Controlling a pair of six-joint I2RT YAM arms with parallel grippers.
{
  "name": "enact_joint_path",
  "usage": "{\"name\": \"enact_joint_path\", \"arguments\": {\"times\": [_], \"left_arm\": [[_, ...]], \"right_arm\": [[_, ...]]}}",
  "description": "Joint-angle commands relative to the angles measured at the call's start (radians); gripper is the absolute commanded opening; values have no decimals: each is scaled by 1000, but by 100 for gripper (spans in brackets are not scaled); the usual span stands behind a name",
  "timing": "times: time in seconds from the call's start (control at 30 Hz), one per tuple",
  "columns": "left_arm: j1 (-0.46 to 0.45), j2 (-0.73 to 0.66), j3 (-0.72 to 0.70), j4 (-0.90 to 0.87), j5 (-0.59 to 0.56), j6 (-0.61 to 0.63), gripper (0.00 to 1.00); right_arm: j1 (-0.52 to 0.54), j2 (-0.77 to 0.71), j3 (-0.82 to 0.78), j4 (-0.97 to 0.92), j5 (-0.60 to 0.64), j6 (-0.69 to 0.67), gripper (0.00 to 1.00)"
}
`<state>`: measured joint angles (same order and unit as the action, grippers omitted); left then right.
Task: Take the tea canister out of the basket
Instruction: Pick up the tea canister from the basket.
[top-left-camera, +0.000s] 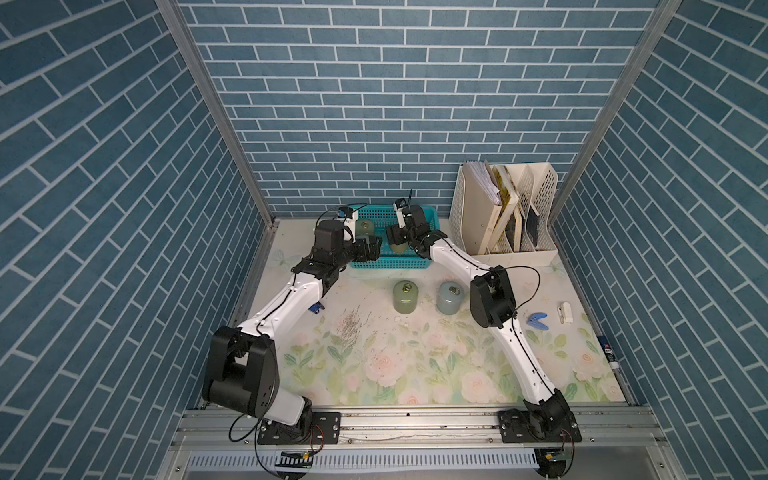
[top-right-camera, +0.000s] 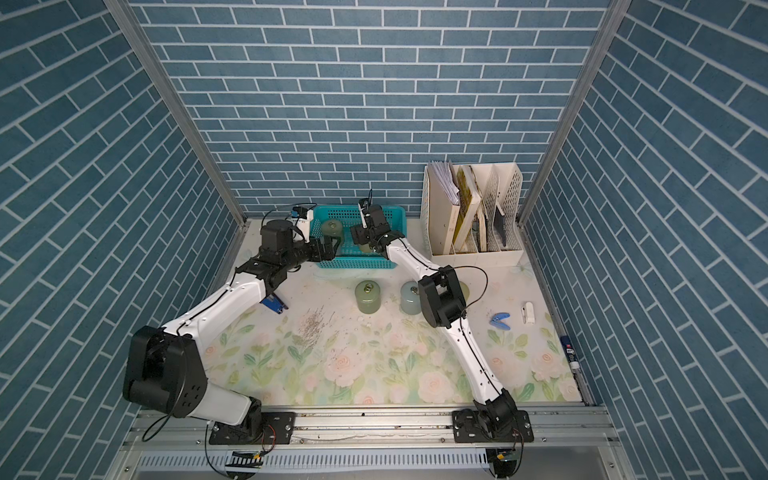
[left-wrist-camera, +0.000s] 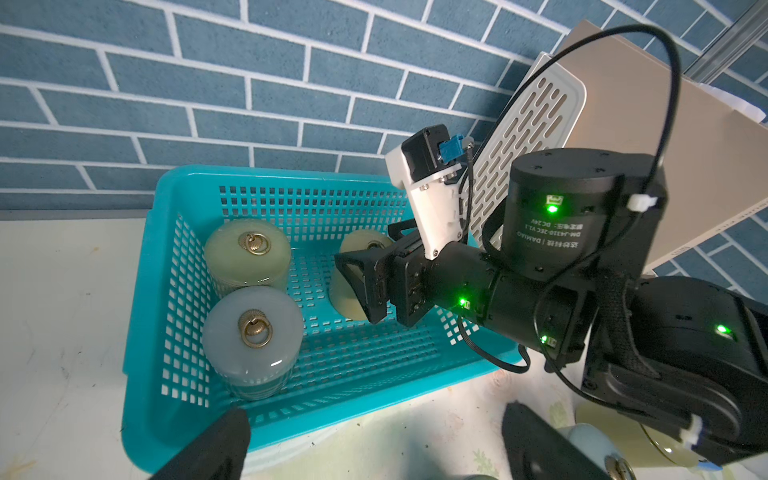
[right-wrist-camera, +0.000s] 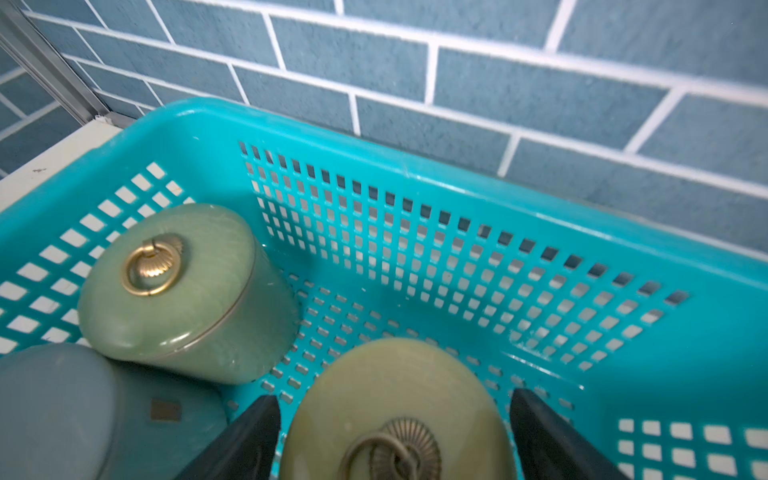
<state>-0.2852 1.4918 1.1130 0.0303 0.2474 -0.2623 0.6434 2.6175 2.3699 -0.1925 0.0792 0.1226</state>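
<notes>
Right gripper straddling the tea canister — not clamped.
I see its jaws partly spread, a thin gap each side; the canister stands upright in the basket, apart from 2 other canisters. Left gripper — wide open, empty — hangs just outside the rim.

Blue brick-pattern walls; floral tabletop; aluminium corner posts.

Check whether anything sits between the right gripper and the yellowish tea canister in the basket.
Nothing visible does. The right gripper straddles the yellowish canister, one finger on each side of its lid. The green canister and the grey canister stand apart from it, toward the other end of the basket.
</notes>
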Motion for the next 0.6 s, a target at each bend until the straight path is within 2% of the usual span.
{"name": "enact_joint_path", "arguments": {"times": [0.0,0.2,0.43,0.57], "left_arm": [[-5,-22,-9,-4,-2,1,100],[-4,-29,-12,-4,-4,0,100],[-5,-49,-5,-42,-30,31,100],[-5,-52,13,-56,-29,34,100]], "right_arm": [[4,19,11,-42,-3,-17,94],[3,31,18,-65,6,-17,96],[4,39,27,-64,-4,-9,79],[4,3,35,-48,-42,-7,67]]}}
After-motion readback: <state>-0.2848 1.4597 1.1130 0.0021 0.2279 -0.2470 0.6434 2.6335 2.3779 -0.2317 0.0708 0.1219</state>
